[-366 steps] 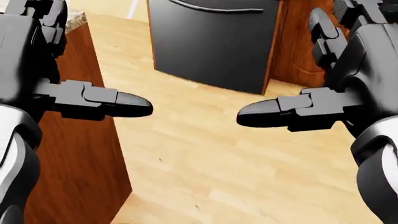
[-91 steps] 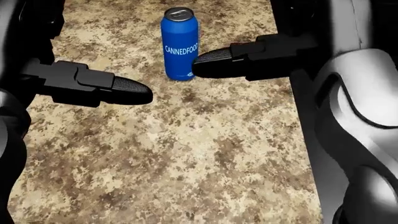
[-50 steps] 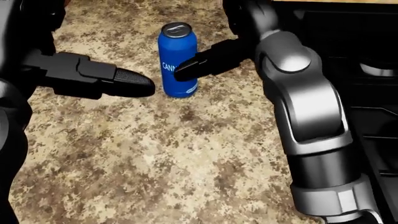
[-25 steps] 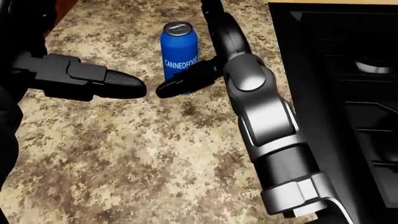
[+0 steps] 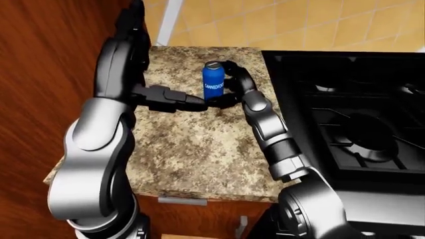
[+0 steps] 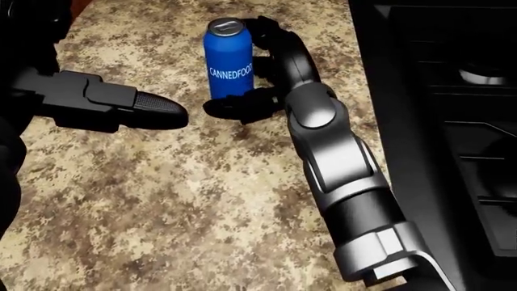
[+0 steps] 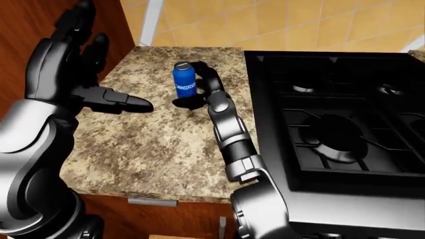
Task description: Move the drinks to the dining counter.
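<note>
— Can (image 6: 228, 59) first: upright on the speckled countertop (image 6: 162, 200), near its far edge in the head view, just left of the black stove (image 5: 352, 114). State of the right hand (image 6: 246, 91)?

— Fingers (image 6: 234, 108) curled partway round the can from its right side, one lying low across the base. Contact looks likely, full closure not confirmed; judged open, about to grip.

— Left hand (image 6: 105, 108)?

— Fingers (image 6: 157, 112) extended, spread, holding nothing. Parked well left of the can, apart from it.

— Advice for the step in hand?

— Seat the palm against the can wall before closing. Raise the grip nearer mid-height, since a low hold risks tipping. Close evenly, then lift straight up, clear of the stove edge. Keep the left arm out of the path.
</note>
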Robot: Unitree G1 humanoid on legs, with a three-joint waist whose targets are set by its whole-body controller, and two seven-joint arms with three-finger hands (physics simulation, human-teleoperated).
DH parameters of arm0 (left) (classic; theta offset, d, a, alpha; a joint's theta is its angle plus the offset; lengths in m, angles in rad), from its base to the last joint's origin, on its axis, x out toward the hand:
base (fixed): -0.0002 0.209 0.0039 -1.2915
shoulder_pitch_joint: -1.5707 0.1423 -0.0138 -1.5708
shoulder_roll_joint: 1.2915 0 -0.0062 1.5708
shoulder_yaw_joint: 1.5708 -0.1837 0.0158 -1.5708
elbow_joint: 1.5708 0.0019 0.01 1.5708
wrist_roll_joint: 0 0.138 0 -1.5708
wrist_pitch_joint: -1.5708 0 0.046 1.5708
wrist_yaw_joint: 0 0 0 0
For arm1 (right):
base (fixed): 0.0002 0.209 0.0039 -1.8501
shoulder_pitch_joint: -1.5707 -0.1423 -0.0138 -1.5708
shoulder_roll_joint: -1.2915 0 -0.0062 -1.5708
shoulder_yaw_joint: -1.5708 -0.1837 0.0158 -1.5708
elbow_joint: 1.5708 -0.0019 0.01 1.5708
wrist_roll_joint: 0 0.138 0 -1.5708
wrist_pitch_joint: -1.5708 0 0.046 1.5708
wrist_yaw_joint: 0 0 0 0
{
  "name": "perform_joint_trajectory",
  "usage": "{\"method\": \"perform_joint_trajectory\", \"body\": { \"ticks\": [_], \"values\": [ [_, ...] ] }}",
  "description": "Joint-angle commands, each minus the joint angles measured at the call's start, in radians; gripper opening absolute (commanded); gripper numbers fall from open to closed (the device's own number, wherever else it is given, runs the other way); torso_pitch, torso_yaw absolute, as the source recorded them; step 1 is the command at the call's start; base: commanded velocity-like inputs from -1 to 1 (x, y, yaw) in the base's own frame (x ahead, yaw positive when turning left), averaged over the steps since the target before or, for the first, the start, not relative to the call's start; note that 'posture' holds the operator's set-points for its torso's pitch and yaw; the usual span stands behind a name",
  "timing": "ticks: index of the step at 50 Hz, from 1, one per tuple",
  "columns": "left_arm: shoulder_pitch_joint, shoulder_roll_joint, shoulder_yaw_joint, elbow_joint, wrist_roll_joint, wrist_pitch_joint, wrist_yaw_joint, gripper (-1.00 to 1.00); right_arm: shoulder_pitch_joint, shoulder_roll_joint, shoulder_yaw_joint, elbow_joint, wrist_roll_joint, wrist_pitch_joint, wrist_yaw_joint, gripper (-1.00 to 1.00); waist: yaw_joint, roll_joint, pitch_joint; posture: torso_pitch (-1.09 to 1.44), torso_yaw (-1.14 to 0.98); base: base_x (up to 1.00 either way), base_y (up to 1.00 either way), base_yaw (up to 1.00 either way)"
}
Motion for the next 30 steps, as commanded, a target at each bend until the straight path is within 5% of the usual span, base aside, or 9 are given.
{"method": "perform_joint_trajectory", "body": {
  "ticks": [1, 7, 11, 27, 29, 30],
  "values": [
    [-0.024, 0.006, 0.008, -0.017, 0.004, -0.032, 0.004, 1.0, -0.038, -0.004, -0.001, -0.043, -0.002, -0.032, -0.005, 0.11, 0.001, 0.002, -0.029, 0.0, 0.0, 0.0, 0.0, 0.0],
    [-0.011, 0.005, 0.009, -0.02, 0.004, -0.041, 0.003, 1.0, -0.037, 0.002, 0.0, -0.033, -0.007, -0.037, -0.02, -0.32, 0.0, 0.002, -0.031, 0.0, 0.0, 0.0, 0.0, 0.0],
    [-0.005, 0.004, 0.008, -0.022, 0.004, -0.042, 0.003, 1.0, -0.034, -0.003, -0.003, -0.068, -0.004, -0.017, -0.018, -1.0, 0.001, 0.002, -0.034, 0.0, 0.0, 0.0, 0.0, 0.0],
    [-0.015, 0.002, -0.001, -0.033, 0.011, -0.021, 0.005, 1.0, -0.033, -0.06, -0.018, -0.474, 0.042, 0.356, 0.026, -1.0, 0.006, -0.007, -0.024, 0.0, 0.0, 0.0, 0.0, 0.0],
    [-0.01, -0.002, -0.006, -0.029, 0.013, -0.028, 0.006, 1.0, -0.03, -0.06, -0.017, -0.505, 0.043, 0.38, 0.03, -1.0, 0.004, 0.002, -0.051, 0.0, 0.0, -0.35, 0.0, 0.0],
    [-0.011, -0.003, -0.006, -0.029, 0.014, -0.029, 0.005, 1.0, -0.03, -0.06, -0.017, -0.518, 0.044, 0.391, 0.033, -1.0, 0.003, 0.003, -0.083, 0.0, 0.0, -0.99, 0.0, 0.0]
  ]
}}
